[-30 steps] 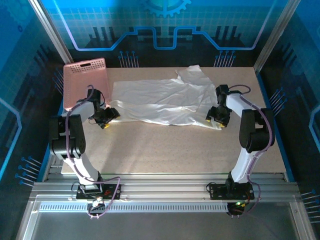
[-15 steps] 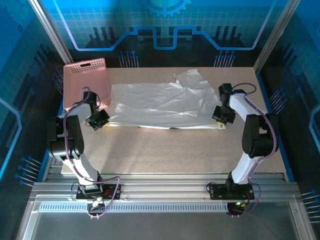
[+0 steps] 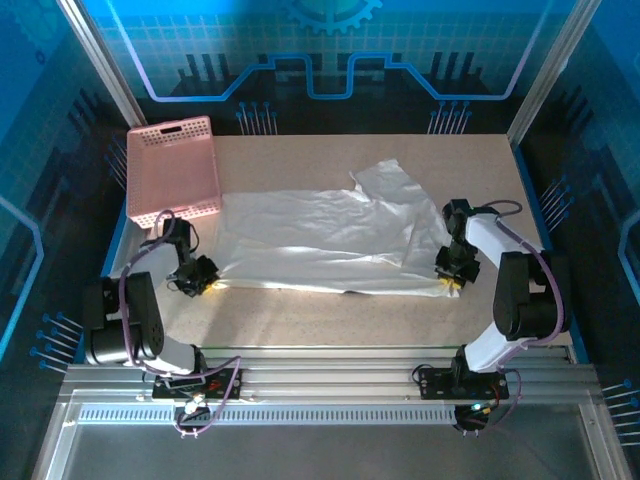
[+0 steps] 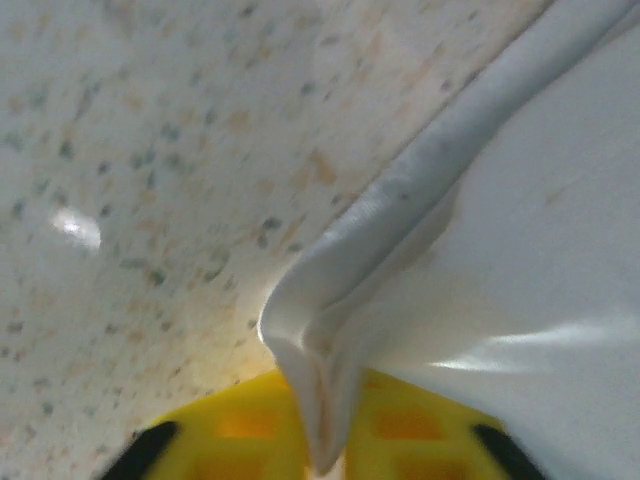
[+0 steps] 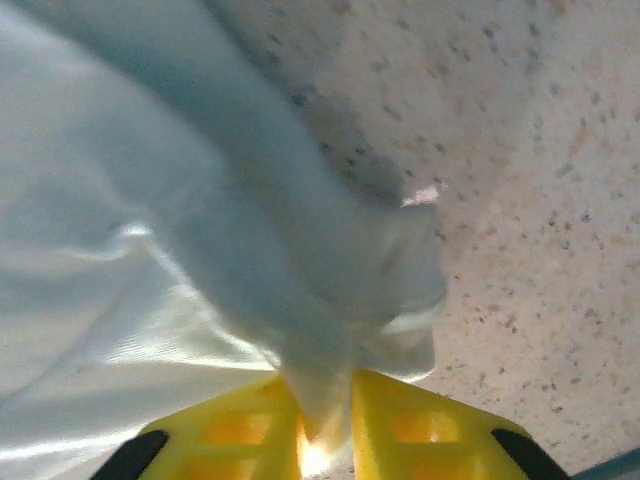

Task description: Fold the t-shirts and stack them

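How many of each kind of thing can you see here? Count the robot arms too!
white t-shirt: 1
pink basket: 1
robot arms: 2
Total: 4

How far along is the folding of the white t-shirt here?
Early. Done: the t-shirt lies partly folded on the table. In hand: the left gripper and right gripper each pinch a near corner of it. Left: more folds are still to be made, nothing is stacked.
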